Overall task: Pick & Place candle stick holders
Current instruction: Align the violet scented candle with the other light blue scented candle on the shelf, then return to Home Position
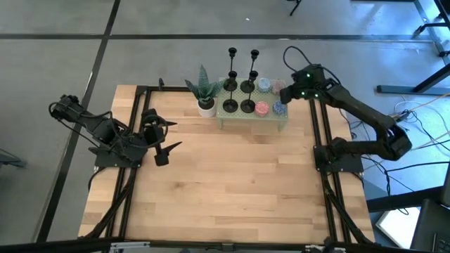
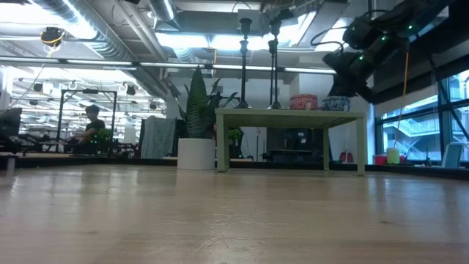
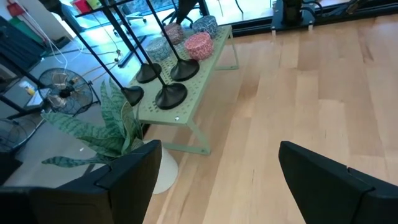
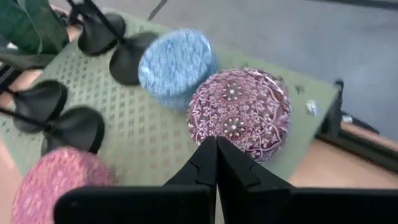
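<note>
Four candle stick holders point(image 1: 239, 91) stand upright on green perforated stand point(image 1: 271, 121) at worktop point(image 1: 225, 190) far edge; right hand point(image 4: 216, 163) clenched, empty, above maroon patterned tin point(image 4: 239, 112); left hand point(image 3: 214, 180) released, waiting over worktop's left side.

Four candle stick holders point(image 1: 240, 96), four patterned round tins point(image 1: 262, 108), one potted plant point(image 1: 204, 90), one green stand point(image 1: 253, 119).

Bright ceiling lights point(image 2: 183, 40) glare overhead; the near tabletop point(image 2: 234, 227) looks blurred
</note>
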`<state>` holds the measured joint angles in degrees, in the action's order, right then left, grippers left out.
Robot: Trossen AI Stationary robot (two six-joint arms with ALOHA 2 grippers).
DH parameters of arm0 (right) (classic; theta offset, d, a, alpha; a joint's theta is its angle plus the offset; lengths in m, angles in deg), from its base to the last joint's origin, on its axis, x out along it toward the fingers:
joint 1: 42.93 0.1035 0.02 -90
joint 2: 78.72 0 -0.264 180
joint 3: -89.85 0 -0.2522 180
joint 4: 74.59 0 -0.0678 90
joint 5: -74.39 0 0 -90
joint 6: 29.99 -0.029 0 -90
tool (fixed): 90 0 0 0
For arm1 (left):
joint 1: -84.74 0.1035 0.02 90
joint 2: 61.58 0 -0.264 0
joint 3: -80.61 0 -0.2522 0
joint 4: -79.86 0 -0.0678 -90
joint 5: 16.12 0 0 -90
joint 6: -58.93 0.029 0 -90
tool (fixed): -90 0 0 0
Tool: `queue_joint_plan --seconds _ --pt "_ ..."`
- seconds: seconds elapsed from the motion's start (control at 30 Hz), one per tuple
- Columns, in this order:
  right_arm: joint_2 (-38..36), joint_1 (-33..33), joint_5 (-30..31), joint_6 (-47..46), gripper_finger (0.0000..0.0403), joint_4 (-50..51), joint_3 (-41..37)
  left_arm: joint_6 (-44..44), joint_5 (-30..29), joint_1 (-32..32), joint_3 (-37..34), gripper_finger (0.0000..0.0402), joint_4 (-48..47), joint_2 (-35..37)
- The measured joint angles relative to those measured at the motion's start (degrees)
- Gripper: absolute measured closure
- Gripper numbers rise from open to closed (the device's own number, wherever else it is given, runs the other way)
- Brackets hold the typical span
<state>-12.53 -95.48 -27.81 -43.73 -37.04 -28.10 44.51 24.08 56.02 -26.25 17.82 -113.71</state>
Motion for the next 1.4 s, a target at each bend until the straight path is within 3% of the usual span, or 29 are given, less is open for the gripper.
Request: queue_joint_plan --seconds 0.3,0.43,0.77,0.87,1.1,1.3,1.4 --pt "3.06 -0.04 -0.85 -0.39 0.0399 -5.62 0.02 0.03 0.94 0.01 0.0 0.008 0.0 -0.01" --pt "2.17 -0.02 -4.3 -0.35 0.0399 -5.0 0.22 0.1 0.96 0.0 0.0 0.008 0.0 -0.01" --pt "-2.81 1.67 -3.6 0.86 0.0399 5.34 9.21 -0.47 -1.38 -0.01 0.0 0.008 -0.26 -0.01" --pt "-6.35 5.56 -3.5 2.04 0.0399 7.82 11.29 -3.5 -5.85 0.0 0.0 0.008 -2.74 0.42" --pt "-18.79 19.77 -1.93 3.23 0.0399 7.12 10.31 -14.86 -6.47 0.31 -0.04 0.008 -11.3 4.74" --pt "-28.26 30.17 -1.06 5.67 0.0399 -0.27 -0.55 -15.88 -10.28 -2.63 -0.04 0.008 -11.93 7.09" --pt "-31.69 33.29 -4.22 8.15 0.0399 -7.62 -8.16 -16.11 -10.56 -3.47 -0.04 0.008 -11.96 7.84"
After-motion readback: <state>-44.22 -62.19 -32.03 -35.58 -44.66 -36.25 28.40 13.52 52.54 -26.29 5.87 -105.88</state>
